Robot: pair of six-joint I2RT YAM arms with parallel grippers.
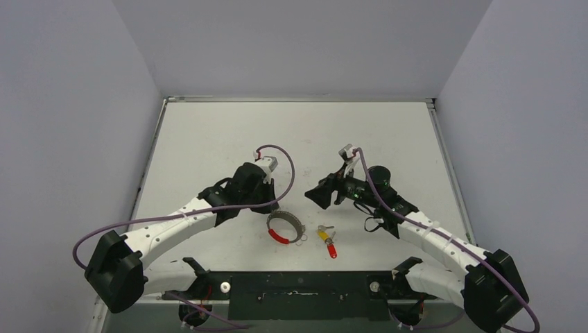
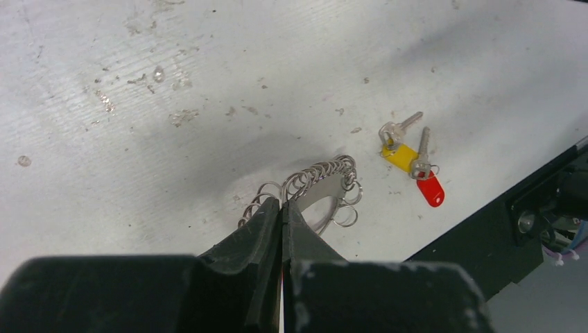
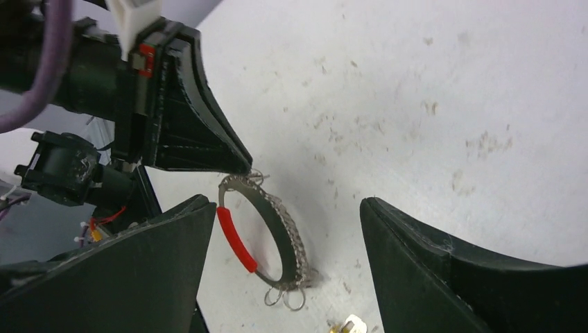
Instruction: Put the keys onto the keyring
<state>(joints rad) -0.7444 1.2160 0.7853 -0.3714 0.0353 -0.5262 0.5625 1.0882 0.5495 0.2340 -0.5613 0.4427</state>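
The keyring [image 1: 285,229], a silvery loop hung with small wire rings and a red sleeve [image 1: 278,236], hangs tilted above the table near the front. My left gripper [image 1: 269,207] is shut on its rim; in the left wrist view the shut tips [image 2: 281,202] pinch the keyring [image 2: 326,179]. The yellow-headed key [image 1: 324,235] and the red-headed key [image 1: 332,251] lie together to the ring's right, and show in the left wrist view [image 2: 400,155] [image 2: 430,190]. My right gripper [image 1: 313,197] is open and empty above the table, facing the keyring [image 3: 288,239] and the left gripper [image 3: 244,166].
A black mounting plate [image 1: 298,284] runs along the table's front edge, just in front of the keys, and shows in the left wrist view [image 2: 527,208]. White walls close the table at the left, back and right. The tabletop [image 1: 291,132] is white and scuffed.
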